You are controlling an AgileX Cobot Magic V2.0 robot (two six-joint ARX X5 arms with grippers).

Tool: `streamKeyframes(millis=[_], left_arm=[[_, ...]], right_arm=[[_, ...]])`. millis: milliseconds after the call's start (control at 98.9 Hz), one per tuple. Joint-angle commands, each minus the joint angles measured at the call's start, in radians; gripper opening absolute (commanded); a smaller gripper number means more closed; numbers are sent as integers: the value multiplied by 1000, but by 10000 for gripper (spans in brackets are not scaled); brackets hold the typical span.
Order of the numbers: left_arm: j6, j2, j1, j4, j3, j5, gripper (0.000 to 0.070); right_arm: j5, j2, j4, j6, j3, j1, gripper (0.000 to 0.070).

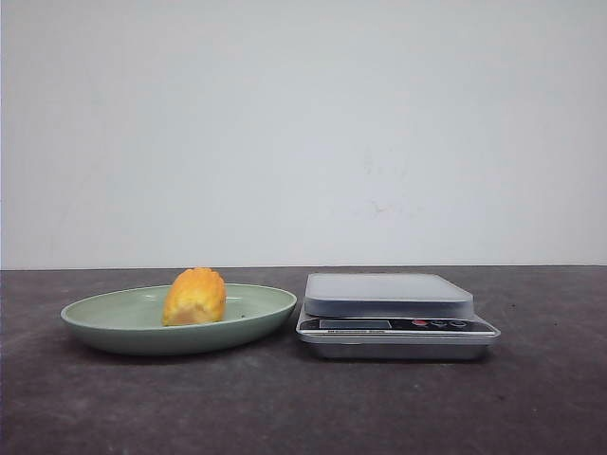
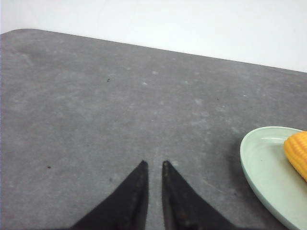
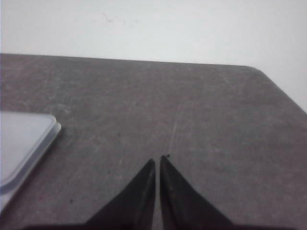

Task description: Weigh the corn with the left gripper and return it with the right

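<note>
The corn [image 1: 194, 297], a stubby yellow-orange cob piece, lies on a pale green plate [image 1: 114, 322] at the left of the dark table. A silver kitchen scale [image 1: 389, 294] with an empty platform stands right of the plate. Neither gripper shows in the front view. In the left wrist view my left gripper [image 2: 153, 164] is shut and empty, with a thin slit between its tips, over bare table to the side of the plate [image 2: 268, 167] and corn [image 2: 298, 153]. My right gripper [image 3: 158, 158] is shut and empty over bare table beside the scale's corner [image 3: 19, 143].
A white wall stands behind the table. The table's rounded far corners show in both wrist views. The scale's display and buttons [image 1: 432, 324] face the front.
</note>
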State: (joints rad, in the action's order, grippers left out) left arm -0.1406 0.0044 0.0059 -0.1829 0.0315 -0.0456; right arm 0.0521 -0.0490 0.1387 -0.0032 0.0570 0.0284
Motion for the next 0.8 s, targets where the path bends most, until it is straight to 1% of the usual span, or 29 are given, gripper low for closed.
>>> streamKeyframes(millis=[0, 61, 162, 293, 788], left_arm=[[16, -1, 1, -5, -18, 2, 16], [16, -1, 1, -5, -18, 2, 16], [16, -1, 1, -5, -18, 2, 16], [16, -1, 1, -4, -18, 2, 16], [16, -1, 1, -5, -18, 2, 15]], right_arm=[[0, 24, -10, 16, -38, 2, 10], [-4, 48, 46, 22, -44, 3, 10], [-7, 45, 27, 10, -44, 10, 10], [-7, 45, 41, 2, -44, 14, 10], [0, 45, 16, 3, -44, 14, 10]])
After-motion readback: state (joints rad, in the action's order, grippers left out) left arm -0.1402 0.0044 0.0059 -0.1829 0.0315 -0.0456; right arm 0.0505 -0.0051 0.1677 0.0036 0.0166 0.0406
